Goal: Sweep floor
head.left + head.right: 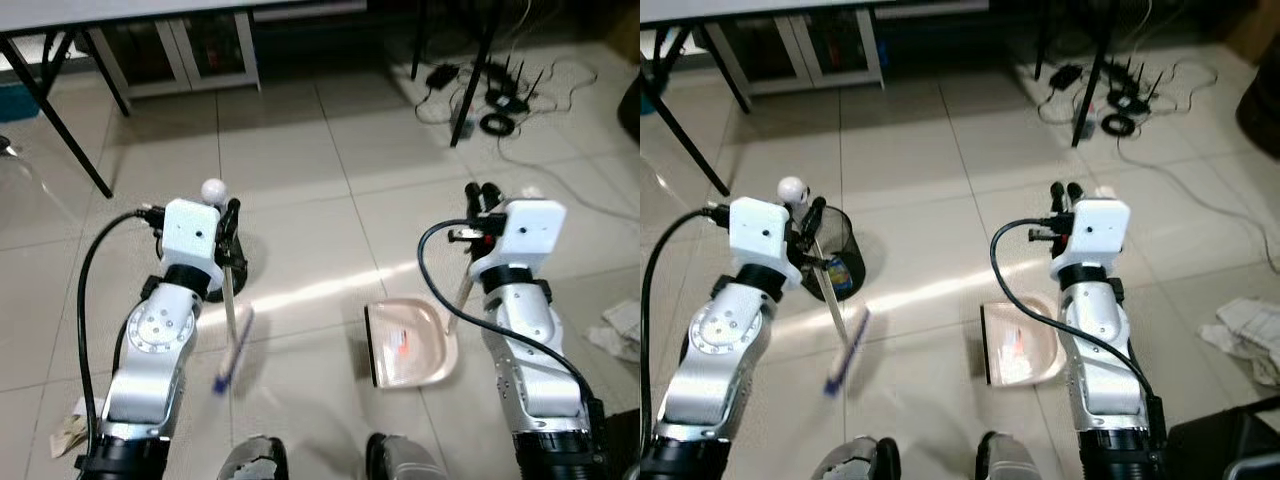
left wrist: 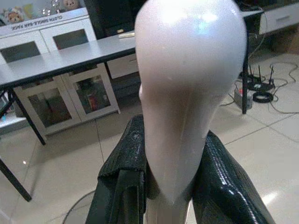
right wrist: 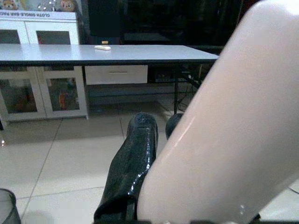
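Broom (image 1: 232,345) hangs upright in the clenched left gripper (image 1: 229,232), its head on the tiles well left of the dustpan (image 1: 410,342), whose open mouth faces it, handle grasped by the right gripper (image 1: 478,200).

Cabinet (image 2: 56,60) top strip: "CLOTH SINGLE-BAR RACK", partly blurred.

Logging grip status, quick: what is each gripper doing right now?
Left gripper: shut on the broom handle.
Right gripper: shut on the dustpan handle.
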`<state>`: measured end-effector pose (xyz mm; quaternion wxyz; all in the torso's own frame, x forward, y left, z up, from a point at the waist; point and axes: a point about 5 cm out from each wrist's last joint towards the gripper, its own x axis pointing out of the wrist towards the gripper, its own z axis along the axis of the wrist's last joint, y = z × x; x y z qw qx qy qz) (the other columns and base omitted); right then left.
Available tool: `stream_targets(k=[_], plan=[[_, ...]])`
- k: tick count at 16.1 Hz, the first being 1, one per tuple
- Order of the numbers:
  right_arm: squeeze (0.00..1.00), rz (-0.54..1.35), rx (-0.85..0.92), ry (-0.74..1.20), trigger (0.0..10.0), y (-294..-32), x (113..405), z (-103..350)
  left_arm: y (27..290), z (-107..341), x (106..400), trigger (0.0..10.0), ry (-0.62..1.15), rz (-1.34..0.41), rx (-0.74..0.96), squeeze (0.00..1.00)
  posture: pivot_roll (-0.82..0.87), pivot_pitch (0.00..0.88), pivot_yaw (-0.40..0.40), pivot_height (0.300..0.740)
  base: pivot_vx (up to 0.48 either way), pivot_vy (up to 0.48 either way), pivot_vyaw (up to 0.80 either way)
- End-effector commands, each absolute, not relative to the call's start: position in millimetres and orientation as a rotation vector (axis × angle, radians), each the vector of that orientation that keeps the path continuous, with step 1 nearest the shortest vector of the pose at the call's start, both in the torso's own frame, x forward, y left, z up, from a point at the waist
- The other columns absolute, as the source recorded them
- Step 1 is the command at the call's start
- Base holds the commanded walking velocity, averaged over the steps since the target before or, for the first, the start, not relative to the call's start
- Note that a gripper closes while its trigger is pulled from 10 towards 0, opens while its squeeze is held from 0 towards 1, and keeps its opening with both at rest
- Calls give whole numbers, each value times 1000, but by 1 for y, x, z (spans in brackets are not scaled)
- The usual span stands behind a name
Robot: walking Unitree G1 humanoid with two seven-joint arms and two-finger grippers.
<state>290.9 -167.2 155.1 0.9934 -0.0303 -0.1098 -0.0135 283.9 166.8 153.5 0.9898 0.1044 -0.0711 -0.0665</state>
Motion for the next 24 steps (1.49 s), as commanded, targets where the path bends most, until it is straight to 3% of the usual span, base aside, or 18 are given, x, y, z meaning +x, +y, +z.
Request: stream_targets(k=[1, 3, 7, 24], plan=[[0, -24, -46, -238, 10000, -164, 291, 156, 168, 153, 282, 10000, -148, -116, 224, 0, 3, 70, 19, 740, 0, 0, 0], [0, -44, 117, -177, 10000, -160, 294, 141, 171, 146, 281, 10000, -135, -95, 254, 0, 34, 72, 20, 740, 0, 0, 0], [0, -9, 88, -126, 10000, -151, 297, 133, 166, 147, 288, 10000, -136, -142, 238, 0, 28, 85, 38, 740, 0, 0, 0], [0, -108, 138, -82, 10000, -162, 298, 132, 158, 144, 290, 10000, -125, -205, 230, 0, 23, 89, 47, 740, 0, 0, 0]])
